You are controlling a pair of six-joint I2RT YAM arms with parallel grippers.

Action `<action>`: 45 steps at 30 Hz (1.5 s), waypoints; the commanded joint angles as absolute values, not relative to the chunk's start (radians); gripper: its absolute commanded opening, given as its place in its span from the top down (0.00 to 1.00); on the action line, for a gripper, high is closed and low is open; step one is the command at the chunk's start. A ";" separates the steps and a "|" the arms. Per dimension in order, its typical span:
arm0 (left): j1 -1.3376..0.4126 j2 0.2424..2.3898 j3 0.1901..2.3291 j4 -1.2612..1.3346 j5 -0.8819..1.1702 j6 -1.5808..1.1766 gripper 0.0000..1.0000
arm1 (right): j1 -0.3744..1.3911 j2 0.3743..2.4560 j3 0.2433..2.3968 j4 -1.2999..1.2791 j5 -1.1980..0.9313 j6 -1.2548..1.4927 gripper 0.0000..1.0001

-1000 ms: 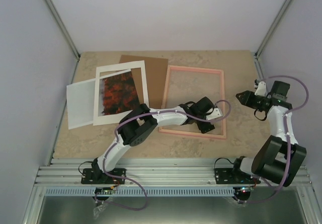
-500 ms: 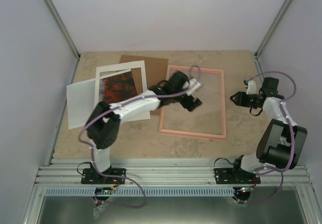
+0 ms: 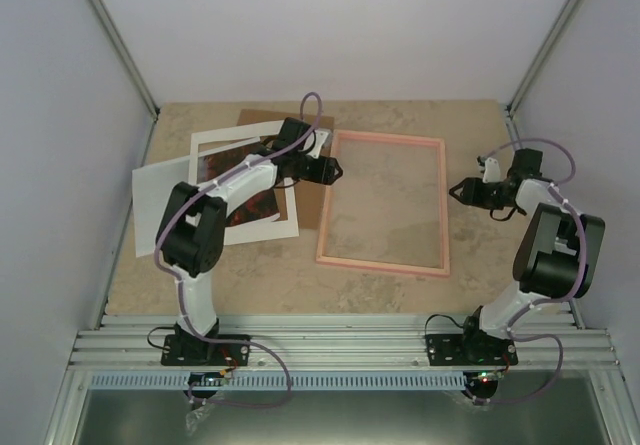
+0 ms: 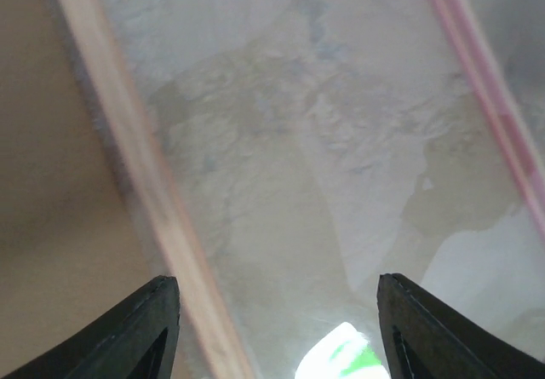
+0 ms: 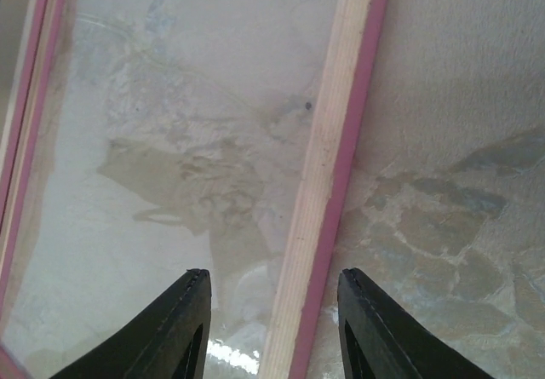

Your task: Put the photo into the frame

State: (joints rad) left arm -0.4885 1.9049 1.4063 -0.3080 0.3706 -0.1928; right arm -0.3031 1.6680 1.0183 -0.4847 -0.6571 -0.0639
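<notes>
Left jaws spread, empty, over thin pink rectangular frame's (image 3: 380, 264) 9 o'clock rail. Right jaws spread, empty, over its 3 o'clock rail. Red-orange foliage paper photo (image 3: 252, 208) lies under white mat border (image 3: 225, 143), 9 o'clock of frame. Suggest clearing mat first, then pinching photo's edge.

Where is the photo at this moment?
In the top view the photo lies on the left, under the white mat, left of the frame.

The left arm (image 3: 245, 177) covers the photo (image 3: 217, 168) (its middle).
</notes>
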 commanded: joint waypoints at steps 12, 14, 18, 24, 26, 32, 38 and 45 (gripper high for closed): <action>-0.456 2.192 1.637 -0.458 0.283 -0.210 0.52 | -0.301 1.775 1.049 -0.450 -0.654 -0.064 0.53; -0.456 2.211 1.650 -0.473 0.279 -0.208 0.53 | -0.301 1.794 1.054 -0.453 -0.655 -0.063 0.52; -0.454 2.224 1.644 -0.484 0.302 -0.211 0.59 | -0.301 1.820 1.063 -0.454 -0.677 -0.064 0.51; -0.455 2.185 1.581 -0.422 0.351 -0.242 0.71 | -0.301 1.853 1.086 -0.468 -0.699 -0.077 0.50; -0.454 2.169 1.563 -0.399 0.369 -0.253 0.71 | -0.302 1.858 1.084 -0.471 -0.695 -0.077 0.50; -0.463 2.178 1.550 -0.394 0.350 -0.268 0.67 | -0.301 1.865 1.060 -0.458 -0.622 -0.059 0.50; -0.466 2.172 1.544 -0.394 0.332 -0.285 0.83 | -0.306 1.865 1.054 -0.457 -0.648 -0.047 0.41; -0.464 2.132 1.543 -0.395 0.374 -0.321 1.00 | -0.351 1.889 1.042 -0.464 -0.733 -0.020 0.30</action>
